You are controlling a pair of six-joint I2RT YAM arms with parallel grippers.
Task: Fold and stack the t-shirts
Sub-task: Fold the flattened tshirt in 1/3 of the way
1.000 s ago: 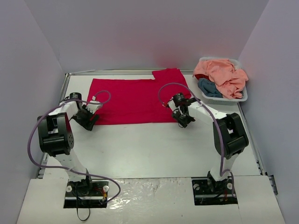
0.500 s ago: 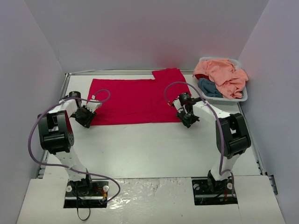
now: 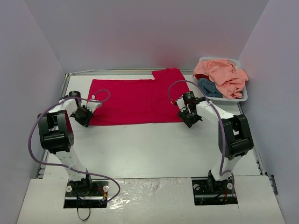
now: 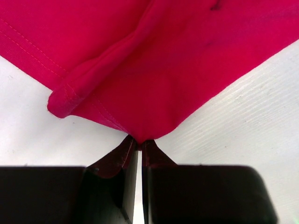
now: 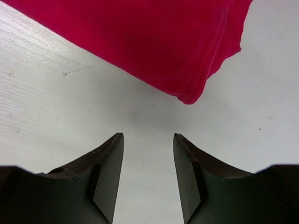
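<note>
A flat white table top with fine ribbing (image 3: 154, 149) spreads beneath the left gripper (image 4: 138, 142) and the right gripper (image 5: 148, 140). Plain pale lilac-grey walls (image 3: 140, 32) rise beyond and outward of both. A white plastic basket (image 3: 244, 99) sits beyond the right gripper. The light is soft and even.

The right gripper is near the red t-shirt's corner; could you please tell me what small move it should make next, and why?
Probably ease the right gripper forward until the near corner of the red t-shirt lies between its open jaws. The left gripper is shut on its own corner, while this corner lies just ahead, ungripped.
</note>
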